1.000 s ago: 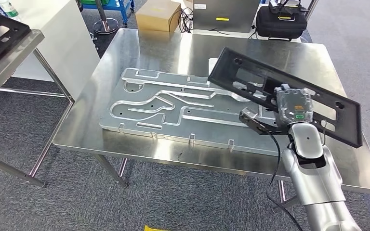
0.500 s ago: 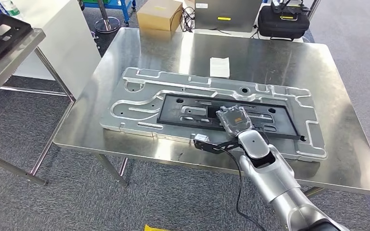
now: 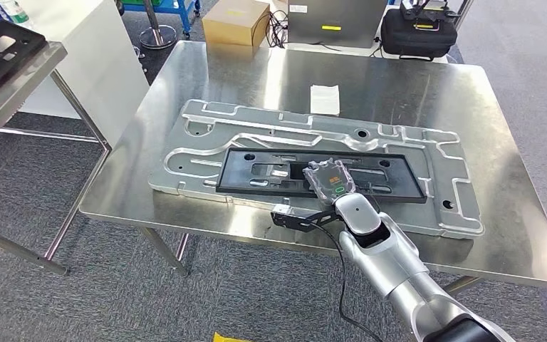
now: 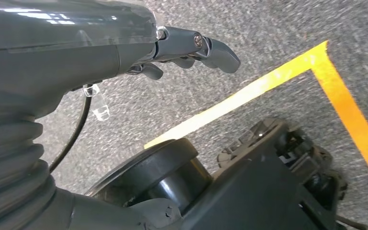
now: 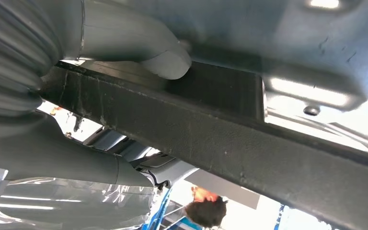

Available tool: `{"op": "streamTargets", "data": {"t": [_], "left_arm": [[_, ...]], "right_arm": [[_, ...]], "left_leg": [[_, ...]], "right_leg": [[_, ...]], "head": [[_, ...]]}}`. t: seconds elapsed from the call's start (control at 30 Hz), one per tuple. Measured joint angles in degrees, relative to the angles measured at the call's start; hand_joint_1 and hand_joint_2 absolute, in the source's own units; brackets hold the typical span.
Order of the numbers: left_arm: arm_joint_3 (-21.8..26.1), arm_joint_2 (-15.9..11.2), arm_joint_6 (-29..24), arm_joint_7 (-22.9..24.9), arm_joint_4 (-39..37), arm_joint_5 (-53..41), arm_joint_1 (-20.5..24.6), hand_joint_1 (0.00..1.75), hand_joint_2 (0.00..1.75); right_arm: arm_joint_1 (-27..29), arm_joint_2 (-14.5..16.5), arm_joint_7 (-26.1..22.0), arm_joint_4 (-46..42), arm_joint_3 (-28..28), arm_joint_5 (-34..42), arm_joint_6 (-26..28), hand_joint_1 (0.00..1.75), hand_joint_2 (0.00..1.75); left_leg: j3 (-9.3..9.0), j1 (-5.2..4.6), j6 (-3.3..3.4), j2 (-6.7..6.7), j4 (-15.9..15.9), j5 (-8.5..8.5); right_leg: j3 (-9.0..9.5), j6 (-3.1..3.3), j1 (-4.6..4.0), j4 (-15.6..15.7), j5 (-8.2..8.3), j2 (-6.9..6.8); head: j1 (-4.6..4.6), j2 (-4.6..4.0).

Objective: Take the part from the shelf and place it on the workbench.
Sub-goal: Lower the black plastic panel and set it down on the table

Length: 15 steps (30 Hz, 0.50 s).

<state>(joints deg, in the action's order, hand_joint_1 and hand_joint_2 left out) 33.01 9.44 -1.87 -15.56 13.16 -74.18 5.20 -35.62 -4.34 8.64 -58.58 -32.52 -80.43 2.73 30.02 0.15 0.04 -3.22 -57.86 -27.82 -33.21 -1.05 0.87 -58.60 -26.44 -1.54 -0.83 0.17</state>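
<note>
The black rectangular frame part (image 3: 271,171) is held just above the grooved aluminium plate (image 3: 206,117) that sits on the steel workbench (image 3: 413,78). My right hand (image 3: 331,182) is at the middle of the part's near long edge and grips it. In the right wrist view the grey thumb (image 5: 165,62) presses one face of the part's black bar (image 5: 230,143), and the hand's other fingers (image 5: 76,163) lie against the opposite face. My left hand (image 4: 191,48) hangs over grey carpet with nothing in it, its fingers loosely apart.
A white paper slip (image 3: 325,98) lies on the bench behind the plate. The shelf (image 3: 14,85) at the far left carries another black part (image 3: 0,46). A cardboard box (image 3: 235,21) and a black case (image 3: 417,32) stand beyond the bench. Yellow floor tape (image 4: 268,86) runs below my left hand.
The part came down from a tilted hold above the bench's right side to just above the plate, then shifted left with my right hand.
</note>
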Motion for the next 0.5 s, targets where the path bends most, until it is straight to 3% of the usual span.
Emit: {"op": "streamTargets", "data": {"t": [0.37,0.5], "left_arm": [[-0.2,0.0,-0.4,-0.7,0.0,-0.2,0.0,0.0,1.75],[-0.47,0.05,-0.37,-1.16,0.0,-0.4,0.03,0.0,1.75]], "right_arm": [[0.0,0.03,0.2,0.74,-0.56,0.0,0.04,1.75,1.75],[-0.01,0.11,0.28,0.74,-0.74,0.0,0.07,0.0,1.75]], "left_leg": [[0.0,0.0,0.0,0.0,-0.02,0.0],[-0.01,0.0,0.0,0.0,-0.02,0.0]], "right_leg": [[0.0,0.01,-0.01,-0.01,0.02,0.0],[0.01,0.01,-0.01,-0.01,0.02,0.0]], "head": [[0.0,0.0],[0.0,0.0]]}}
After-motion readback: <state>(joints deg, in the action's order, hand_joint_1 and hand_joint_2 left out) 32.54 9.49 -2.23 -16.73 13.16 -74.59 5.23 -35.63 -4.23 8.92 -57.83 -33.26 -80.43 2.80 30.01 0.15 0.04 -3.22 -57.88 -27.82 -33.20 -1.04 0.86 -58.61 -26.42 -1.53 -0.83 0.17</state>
